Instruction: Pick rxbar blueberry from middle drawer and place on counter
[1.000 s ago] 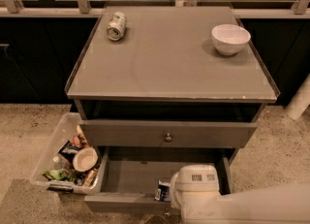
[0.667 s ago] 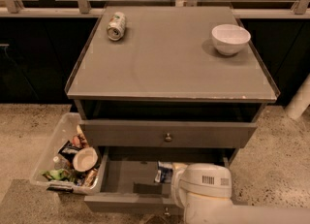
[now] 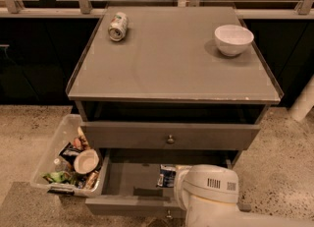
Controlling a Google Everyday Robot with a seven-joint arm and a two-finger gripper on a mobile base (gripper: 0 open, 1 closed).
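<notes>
Held up off the floor of middle drawer [image 3: 130, 178], rxbar blueberry [image 3: 167, 176], beside white wrist [image 3: 211, 187] hiding pincer

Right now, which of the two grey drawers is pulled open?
The lower one, the middle drawer, is pulled out, rxbar blueberry held up off its floor; the drawer above shows only its front. The gripper hides under the white arm by the bar.

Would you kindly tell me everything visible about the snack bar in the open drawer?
The rxbar blueberry is a small flat bar in a dark wrapper with pale print, seemingly held up off the grey floor of the open middle drawer. The white arm housing covers its right edge and hides the gripper, so any contact is unseen.
</notes>
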